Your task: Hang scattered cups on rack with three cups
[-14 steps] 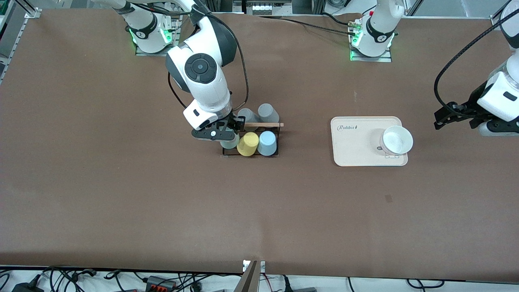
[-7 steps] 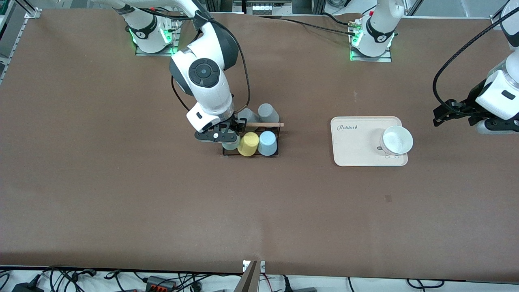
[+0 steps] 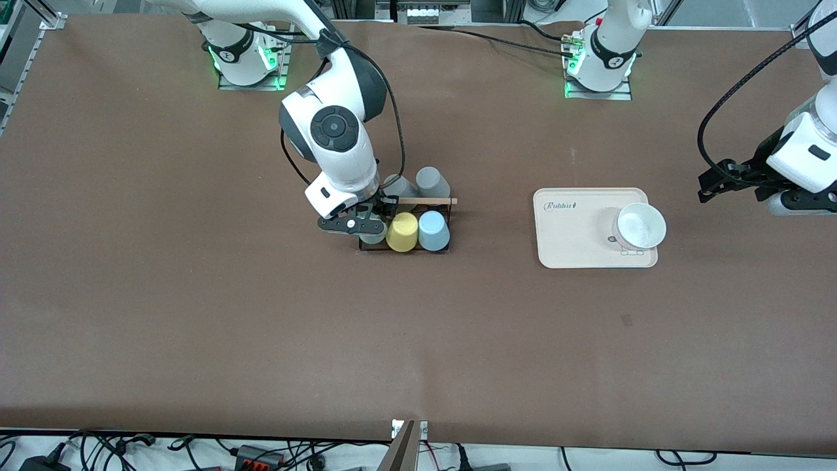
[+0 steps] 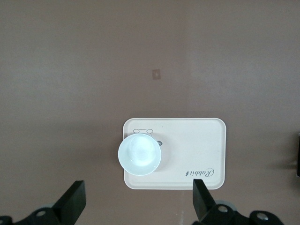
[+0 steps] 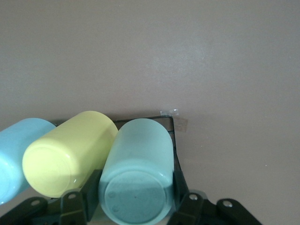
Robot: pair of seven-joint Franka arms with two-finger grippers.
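Observation:
My right gripper (image 3: 363, 226) is shut on the pale mint green cup (image 5: 139, 159) and holds it upside down at the rack's end toward the right arm. In the front view only a sliver of that cup (image 3: 373, 238) shows under the gripper. The rack (image 3: 425, 201) is a black wire frame with a wooden rod. The light blue cup (image 3: 432, 230) hangs on it beside a yellow cup (image 3: 401, 231). In the right wrist view my right gripper (image 5: 136, 190) grips the mint cup, with the yellow cup (image 5: 70, 154) and blue cup (image 5: 16, 150) alongside. My left gripper (image 3: 719, 180) waits open.
Two grey cups (image 3: 429, 181) hang on the rack's side farther from the front camera. A beige tray (image 3: 575, 242) with a white bowl (image 3: 641, 226) lies toward the left arm's end. The left wrist view shows my open left gripper (image 4: 138, 206) above the tray (image 4: 197, 145) and bowl (image 4: 139, 153).
My right gripper has lowered the mint cup beside the yellow cup on the rack. The left arm has shifted only slightly.

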